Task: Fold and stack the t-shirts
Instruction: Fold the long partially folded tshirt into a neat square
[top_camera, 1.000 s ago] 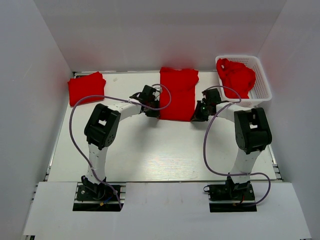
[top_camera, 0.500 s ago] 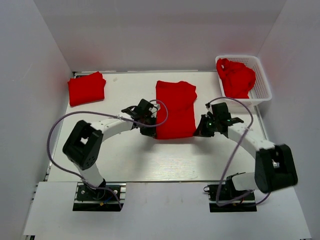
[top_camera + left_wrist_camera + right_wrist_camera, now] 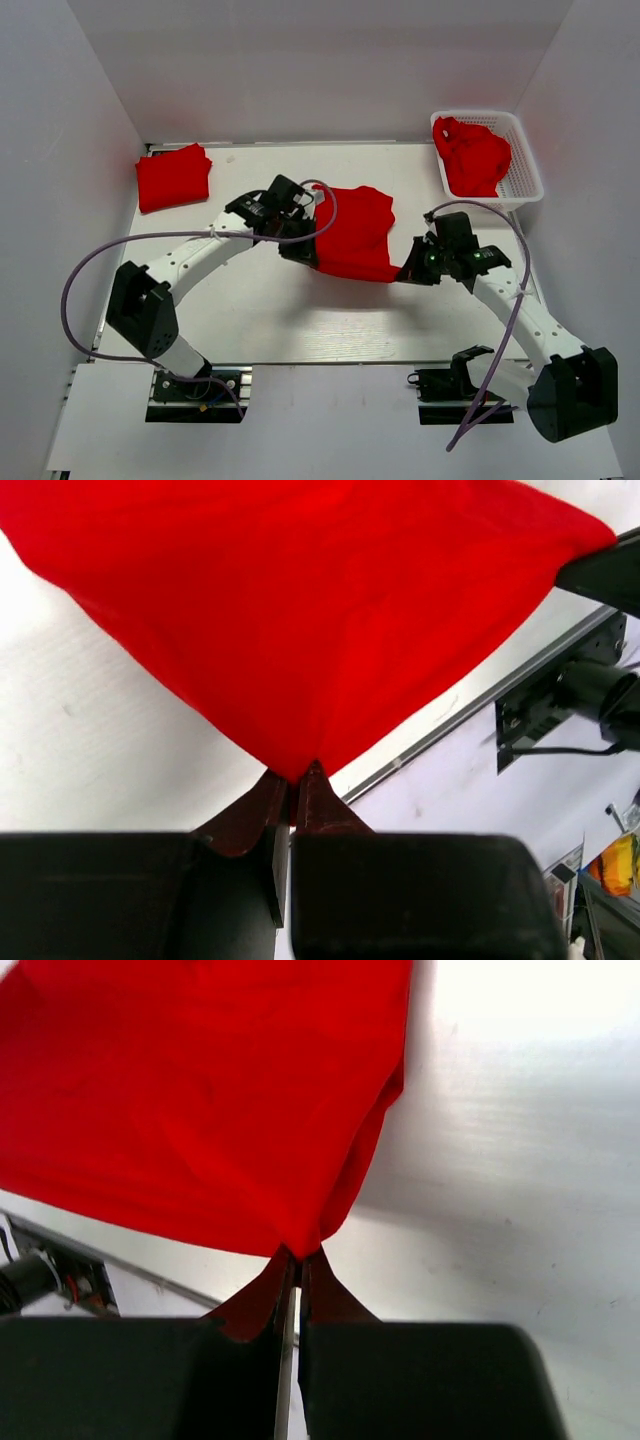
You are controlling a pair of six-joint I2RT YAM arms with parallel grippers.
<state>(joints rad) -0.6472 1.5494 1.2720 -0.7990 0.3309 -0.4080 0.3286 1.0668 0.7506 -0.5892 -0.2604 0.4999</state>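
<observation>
We see the white table [image 3: 300,320] with both arms reaching across it toward its middle. The largest piece of cloth is the middle t-shirt [image 3: 355,232], bright red and folded to a narrow panel, lying between the two arms. Its near edge hangs between the grippers and throws a shadow on the table below. From above we cannot quite tell whether its far edge rests on the surface.

At the far right corner stands the white lattice basket [image 3: 525,160], with crumpled t-shirts [image 3: 472,155] heaped inside it. At the far left corner lies a folded t-shirt [image 3: 173,176], well apart from the others.

The left gripper [image 3: 300,252] is at the near left corner of the middle t-shirt. In its wrist view the fingertips [image 3: 318,780] are pressed together on a pinch of red cloth [image 3: 300,600], which fans out from them. The right gripper [image 3: 408,272] is at the near right corner. Its fingertips [image 3: 318,1265] likewise meet on a pinch of the same cloth [image 3: 200,1090], with no gap showing between them.
</observation>
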